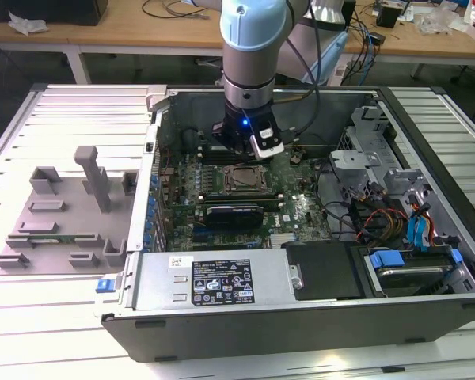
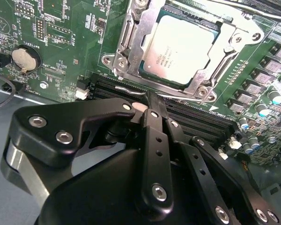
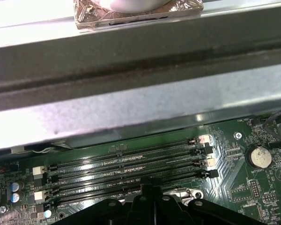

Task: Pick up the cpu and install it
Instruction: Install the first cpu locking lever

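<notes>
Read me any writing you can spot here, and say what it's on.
cpu chip: lines of dark print, too small to read.
Black label on the grey metal box: white print and marks, too small to read.
Green board: white lettering, blurred.
Nothing here can be quoted reliably.

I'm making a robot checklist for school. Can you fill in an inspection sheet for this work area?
Surface: slatted metal table carrying an open computer case.
Job's things: cpu lies inside the socket frame on the motherboard.
Clutter: grey moulded holder on the table, exterior view's left.
Grippers: gripper over the memory slots beside the socket, not touching the cpu.
Cables: coloured bundle inside the case, exterior view's right.
Surroundings: wooden benches behind.
</notes>
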Controlling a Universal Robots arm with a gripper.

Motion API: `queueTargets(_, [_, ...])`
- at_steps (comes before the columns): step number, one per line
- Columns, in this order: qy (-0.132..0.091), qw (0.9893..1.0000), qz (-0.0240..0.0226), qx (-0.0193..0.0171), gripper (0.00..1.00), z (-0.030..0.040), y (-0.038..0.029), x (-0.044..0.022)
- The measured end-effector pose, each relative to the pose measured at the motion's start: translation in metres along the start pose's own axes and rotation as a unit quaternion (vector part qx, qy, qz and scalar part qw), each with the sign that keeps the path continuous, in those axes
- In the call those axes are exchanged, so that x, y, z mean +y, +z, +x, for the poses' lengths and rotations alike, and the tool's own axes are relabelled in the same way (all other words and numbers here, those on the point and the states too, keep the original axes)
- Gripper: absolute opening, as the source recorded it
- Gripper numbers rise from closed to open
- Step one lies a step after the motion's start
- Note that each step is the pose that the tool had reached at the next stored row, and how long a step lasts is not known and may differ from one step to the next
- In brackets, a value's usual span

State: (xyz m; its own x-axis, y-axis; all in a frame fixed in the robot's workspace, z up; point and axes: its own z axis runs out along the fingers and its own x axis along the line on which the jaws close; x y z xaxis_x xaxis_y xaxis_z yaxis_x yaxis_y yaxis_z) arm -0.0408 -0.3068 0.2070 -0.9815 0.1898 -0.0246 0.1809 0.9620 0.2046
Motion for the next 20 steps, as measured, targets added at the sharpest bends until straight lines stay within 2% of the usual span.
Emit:
queueTargets(6, [0.002,1.0,0.0,-0.0005,0.11,-0.0023,0.0006,0.0004])
queueTargets(8, [0.018,0.9998,0.0004,-0.0037,0.11,-0.0023,0.001,0.0003])
queueTargets(10, [0.023,0.9997,0.0005,-0.0048,0.11,-0.002,0.0014,0.0018])
queueTargets(20, [0.03,0.9995,0.0007,-0.0064,0.11,-0.0014,0.0035,0.0039])
